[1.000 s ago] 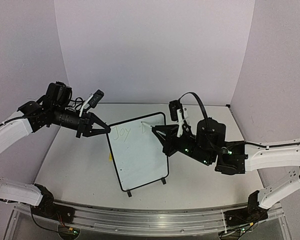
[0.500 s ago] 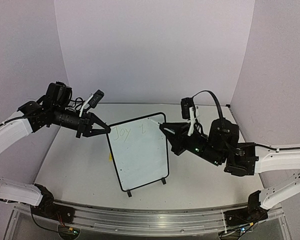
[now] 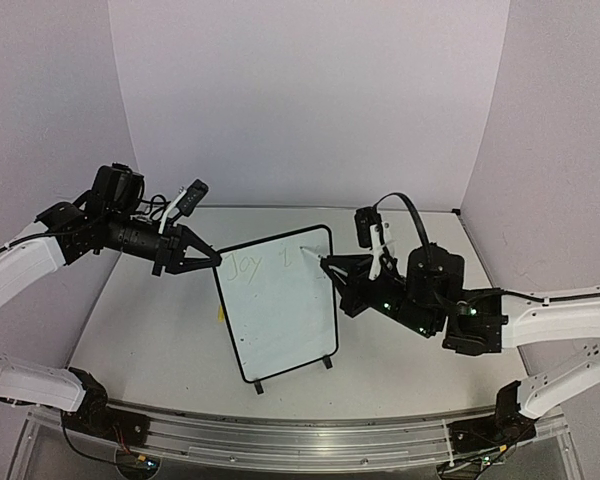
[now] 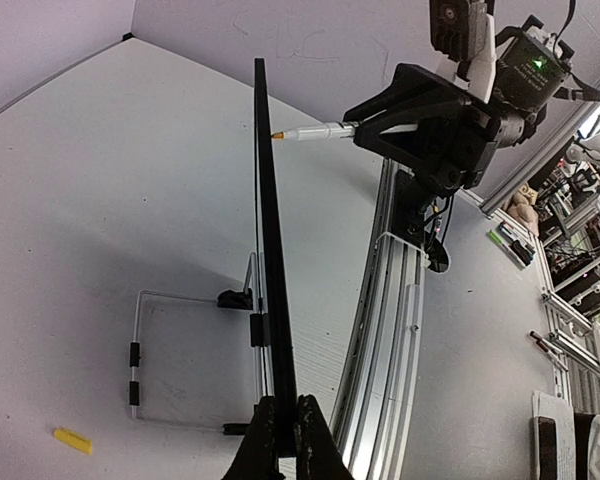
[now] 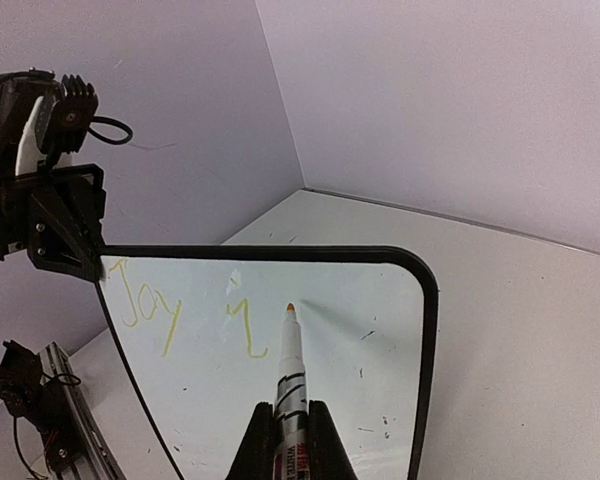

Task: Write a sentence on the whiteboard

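The whiteboard (image 3: pixel 280 310) stands upright on its two feet at mid-table. In the left wrist view I see it edge-on as a black frame (image 4: pixel 268 240). My left gripper (image 3: pixel 213 261) (image 4: pixel 285 402) is shut on its top left corner. The sentence (image 5: pixel 150 303) reads "Joy" in faint yellow-green, followed by one "i"-like stroke (image 5: pixel 243 325). My right gripper (image 3: pixel 332 268) (image 5: pixel 291 408) is shut on a white and yellow marker (image 5: pixel 291 365) (image 4: pixel 315 130). The marker's orange tip sits at the board's face, just right of that stroke; I cannot tell whether it touches.
A small yellow cap (image 4: pixel 72 440) (image 3: pixel 221 313) lies on the table behind the board's left side. A wire stand (image 4: pixel 140 350) props the board from behind. An aluminium rail (image 3: pixel 280 440) runs along the near edge. Purple walls close the back and sides.
My right arm swung right while the "i" stroke appeared, then came back slightly left. The marker tip now sits right of that stroke. My left arm and the board stayed still.
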Controlling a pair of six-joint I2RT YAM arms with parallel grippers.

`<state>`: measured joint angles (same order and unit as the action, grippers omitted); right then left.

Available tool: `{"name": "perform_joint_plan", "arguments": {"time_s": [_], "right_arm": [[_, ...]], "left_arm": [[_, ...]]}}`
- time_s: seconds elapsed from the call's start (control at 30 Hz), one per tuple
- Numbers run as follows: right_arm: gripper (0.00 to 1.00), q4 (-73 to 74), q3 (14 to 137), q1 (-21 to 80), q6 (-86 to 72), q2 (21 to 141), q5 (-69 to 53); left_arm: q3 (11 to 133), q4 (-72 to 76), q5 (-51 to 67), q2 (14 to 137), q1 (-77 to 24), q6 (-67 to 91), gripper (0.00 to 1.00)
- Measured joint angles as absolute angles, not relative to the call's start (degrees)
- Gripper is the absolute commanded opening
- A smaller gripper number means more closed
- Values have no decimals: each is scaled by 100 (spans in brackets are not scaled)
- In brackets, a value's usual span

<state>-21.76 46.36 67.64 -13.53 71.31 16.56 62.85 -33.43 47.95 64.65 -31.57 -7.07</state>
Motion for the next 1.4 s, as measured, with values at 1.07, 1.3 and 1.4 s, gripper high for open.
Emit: {"name": "perform_joint_plan", "arguments": {"time_s": [1.07, 1.3, 1.4], "right_arm": [[0, -2194, 4845, 6766, -1427, 7529, 1441], [0, -2156, 4842, 6766, -1512, 7528, 1426], [0, -2144, 4841, 6766, -1525, 7522, 1433]], "left_arm": [[6285, -3339, 4790, 6469, -3144, -683, 0], [6285, -3339, 4790, 6469, -3144, -683, 0], [6285, -3339, 4790, 6469, -3146, -684, 0]]}}
